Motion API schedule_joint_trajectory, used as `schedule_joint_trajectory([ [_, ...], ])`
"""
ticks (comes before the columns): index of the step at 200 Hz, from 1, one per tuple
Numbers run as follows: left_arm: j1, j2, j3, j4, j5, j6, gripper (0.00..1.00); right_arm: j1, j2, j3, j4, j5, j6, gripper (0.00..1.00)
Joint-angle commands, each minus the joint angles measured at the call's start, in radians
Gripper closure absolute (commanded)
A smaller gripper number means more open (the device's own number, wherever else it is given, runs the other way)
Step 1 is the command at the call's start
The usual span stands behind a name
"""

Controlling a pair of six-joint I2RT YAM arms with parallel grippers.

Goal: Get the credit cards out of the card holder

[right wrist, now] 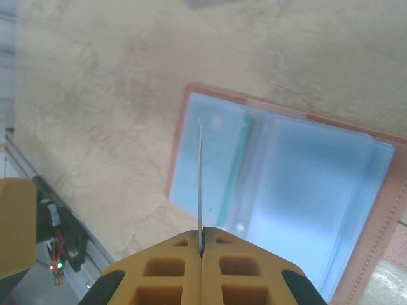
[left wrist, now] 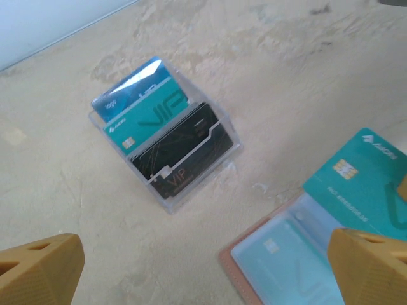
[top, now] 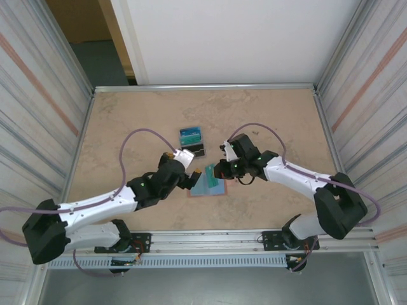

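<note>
Risk: thin teal plastic card point(right wrist: 200, 184), pinched edge-on by closed R gripper point(right wrist: 201, 244) above open salmon-pink wallet point(right wrist: 180, 140), could slip w/ such shallow bite; L gripper point(left wrist: 203, 270) wide open, empty.

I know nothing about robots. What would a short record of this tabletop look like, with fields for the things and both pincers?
Surface: beige stone-patterned tabletop
Card holder: salmon-pink leather-like folding wallet, lying open, a sleeved teal card inside
Right pincer: shut on a thin teal plastic card, above the wallet
Left pincer: open, empty
Nearby: clear plastic stand holding a blue card, a teal card and black cards, apart from the wallet
</note>
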Motion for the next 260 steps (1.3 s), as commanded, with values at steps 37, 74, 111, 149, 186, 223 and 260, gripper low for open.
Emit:
schedule_joint_trajectory([
  [37, 0.132, -0.140, 0.036, -0.049, 0.421, 0.114, 0.01, 0.073, -0.119, 0.118, -0.156, -0.040, -0.315, 1.00],
  [74, 0.241, -0.230, -0.001, -0.019, 0.666, 0.126, 0.01, 0.076, -0.195, 0.134, -0.188, -0.127, -0.461, 1.00],
  [111, 0.275, -0.273, -0.010, -0.035, 0.831, 0.203, 0.01, 0.083, -0.251, 0.162, -0.249, -0.209, -0.564, 1.00],
  [149, 0.275, -0.251, 0.018, -0.034, 0.997, 0.236, 0.04, 0.091, -0.250, 0.202, -0.326, -0.240, -0.628, 0.99],
  [186, 0.274, -0.185, 0.060, -0.052, 1.094, 0.250, 0.16, 0.110, -0.236, 0.237, -0.374, -0.257, -0.677, 0.99],
  [223, 0.257, -0.103, 0.116, -0.094, 1.196, 0.277, 0.35, 0.120, -0.219, 0.265, -0.407, -0.259, -0.707, 1.00],
  [260, 0.221, -0.060, 0.142, -0.118, 1.219, 0.311, 0.70, 0.118, -0.203, 0.276, -0.407, -0.249, -0.714, 1.00],
])
